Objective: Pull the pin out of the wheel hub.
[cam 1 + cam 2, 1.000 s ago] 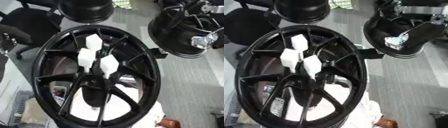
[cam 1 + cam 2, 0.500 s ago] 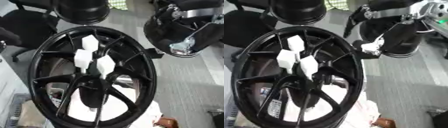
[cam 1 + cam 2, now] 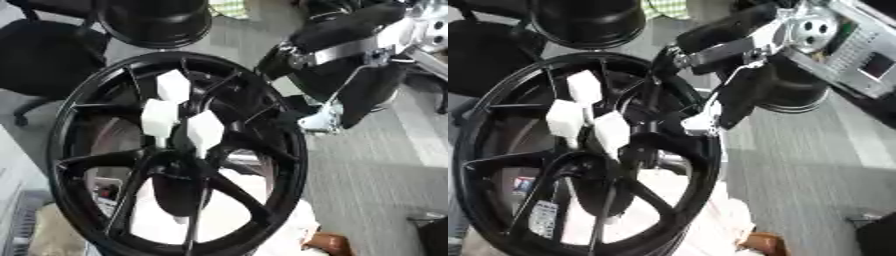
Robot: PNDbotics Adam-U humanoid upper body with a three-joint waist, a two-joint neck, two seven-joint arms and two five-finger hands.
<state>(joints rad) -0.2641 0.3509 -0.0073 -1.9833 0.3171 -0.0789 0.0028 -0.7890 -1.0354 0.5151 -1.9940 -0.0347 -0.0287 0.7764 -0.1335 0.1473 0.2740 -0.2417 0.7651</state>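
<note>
While the right hand is reaching in from the upper right, its fingers are plain to see.
3 white pins are standing in the black wheel hub; they are looking light and rigid, best pinched at their blocky heads.

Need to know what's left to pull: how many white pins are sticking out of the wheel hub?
3. One upper pin, one lower left pin, one lower right pin, clustered above the wheel hub centre. Spokes could hide others.
</note>
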